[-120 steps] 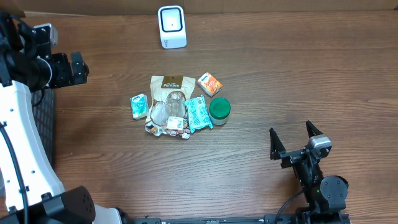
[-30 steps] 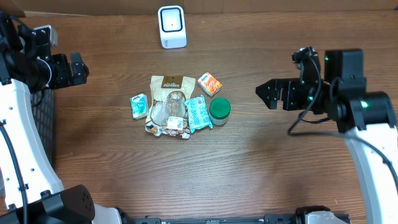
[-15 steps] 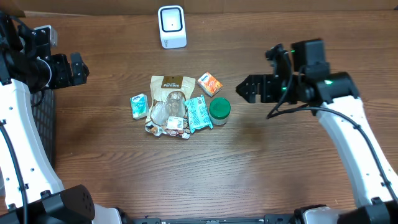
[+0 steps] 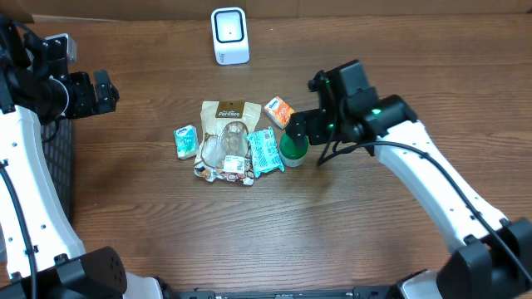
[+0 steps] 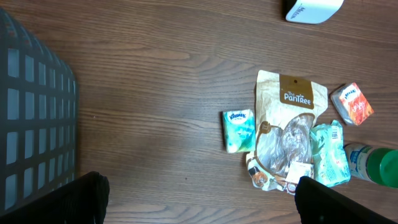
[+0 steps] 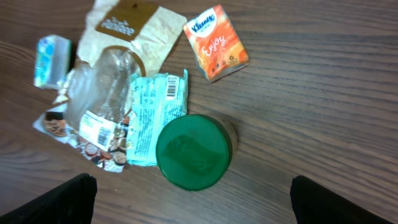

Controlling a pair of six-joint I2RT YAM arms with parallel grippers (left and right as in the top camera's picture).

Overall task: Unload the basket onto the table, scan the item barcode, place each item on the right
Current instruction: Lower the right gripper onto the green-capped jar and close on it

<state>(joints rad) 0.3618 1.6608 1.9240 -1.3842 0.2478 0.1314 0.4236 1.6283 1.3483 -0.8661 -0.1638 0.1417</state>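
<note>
Packets [image 6: 152, 118] crowd the green-lidded jar [image 6: 193, 151] under the right tool [image 4: 303, 126], which gapes released.

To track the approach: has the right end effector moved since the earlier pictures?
Yes: the right end effector came leftward to just above the unmoved round green-lidded jar.

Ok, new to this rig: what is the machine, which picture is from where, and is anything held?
Two robot arms stand at a wooden table. One picture looks down from above; the other two come from a camera on each wrist. The right arm hangs over a green-lidded jar; the left arm is off to the side by a grey mesh basket. Near the jar lie a brown PanTree pouch, an orange tissue pack, a teal tissue pack and a mint-green wrapper. A white scanner box stands at the far edge. Both sets of jaws are open and hold nothing.
</note>
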